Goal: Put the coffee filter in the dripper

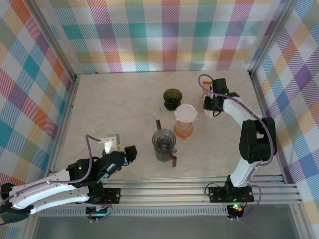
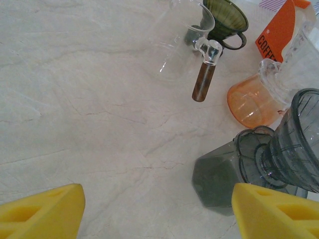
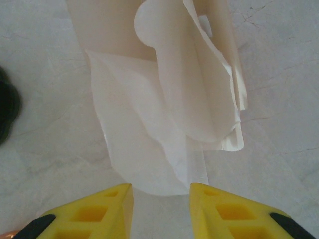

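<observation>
From the right wrist I see the filter (image 3: 164, 114), white and creased, lying at the far right of the desk (image 3: 279, 74). Its top is cut off by the frame, and I cannot tell how many sheets are stacked there. The right jaws stand a little apart, with the filter's near edge in the gap between the yellow fingertips (image 3: 94, 214); whether they press the paper I cannot tell. A dark blur (image 3: 6, 107) at the left edge is too soft to name. From above, the right arm (image 1: 249, 134) covers the filter, and an orange sliver of the pack (image 1: 203, 93) peeks out beside it. On the left wrist view the pack reads "COFFE", the rest hidden behind a pale cone (image 2: 304, 55). That cone sits on the orange jug (image 2: 251, 99); paper or plastic, I cannot say. The grey dripper (image 2: 299, 144) is cut by the right edge and the green dripper (image 2: 224, 20) by the top. A glass jug (image 2: 179, 45) lies beside it. The left jaws are wide apart, holding nothing.
</observation>
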Action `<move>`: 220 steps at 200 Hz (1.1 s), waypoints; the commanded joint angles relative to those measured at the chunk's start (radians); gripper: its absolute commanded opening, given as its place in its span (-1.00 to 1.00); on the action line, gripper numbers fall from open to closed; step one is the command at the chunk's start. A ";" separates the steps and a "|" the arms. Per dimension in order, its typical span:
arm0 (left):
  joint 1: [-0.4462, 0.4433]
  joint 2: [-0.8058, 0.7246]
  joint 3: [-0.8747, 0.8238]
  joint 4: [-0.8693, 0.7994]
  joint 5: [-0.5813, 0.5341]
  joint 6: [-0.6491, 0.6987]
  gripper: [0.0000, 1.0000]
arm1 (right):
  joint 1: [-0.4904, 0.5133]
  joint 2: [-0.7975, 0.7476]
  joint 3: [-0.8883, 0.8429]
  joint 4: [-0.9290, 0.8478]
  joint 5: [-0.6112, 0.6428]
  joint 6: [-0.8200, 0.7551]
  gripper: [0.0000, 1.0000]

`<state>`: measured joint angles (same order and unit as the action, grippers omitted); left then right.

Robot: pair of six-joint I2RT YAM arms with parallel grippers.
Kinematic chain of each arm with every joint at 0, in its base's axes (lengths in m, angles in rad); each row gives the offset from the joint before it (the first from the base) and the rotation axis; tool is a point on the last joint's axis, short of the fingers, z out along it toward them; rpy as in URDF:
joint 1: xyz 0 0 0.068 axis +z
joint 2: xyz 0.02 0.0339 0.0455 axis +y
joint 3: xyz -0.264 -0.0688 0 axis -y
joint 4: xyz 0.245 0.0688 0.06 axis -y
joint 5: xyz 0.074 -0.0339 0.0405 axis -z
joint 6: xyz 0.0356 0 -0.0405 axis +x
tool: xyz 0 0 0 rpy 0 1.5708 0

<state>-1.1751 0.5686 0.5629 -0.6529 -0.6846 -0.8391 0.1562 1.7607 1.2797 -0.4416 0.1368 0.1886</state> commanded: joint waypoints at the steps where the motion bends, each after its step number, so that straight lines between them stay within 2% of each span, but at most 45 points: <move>1: 0.017 0.009 -0.007 0.006 0.012 0.017 0.53 | -0.009 0.038 0.041 0.014 0.019 -0.028 -0.34; 42: 0.035 0.014 -0.006 0.008 0.021 0.019 0.51 | -0.012 0.066 0.053 0.028 0.042 -0.036 -0.43; 113: 0.060 0.028 -0.022 0.034 0.048 0.017 0.51 | -0.012 0.036 0.023 0.035 0.030 -0.053 -1.00; 220: 0.069 0.018 -0.034 0.042 0.079 0.017 0.48 | -0.010 -0.129 0.000 0.005 0.012 -0.024 -1.00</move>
<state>-1.1156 0.5999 0.5446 -0.6243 -0.6163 -0.8368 0.1497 1.6917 1.3014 -0.4271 0.1658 0.1452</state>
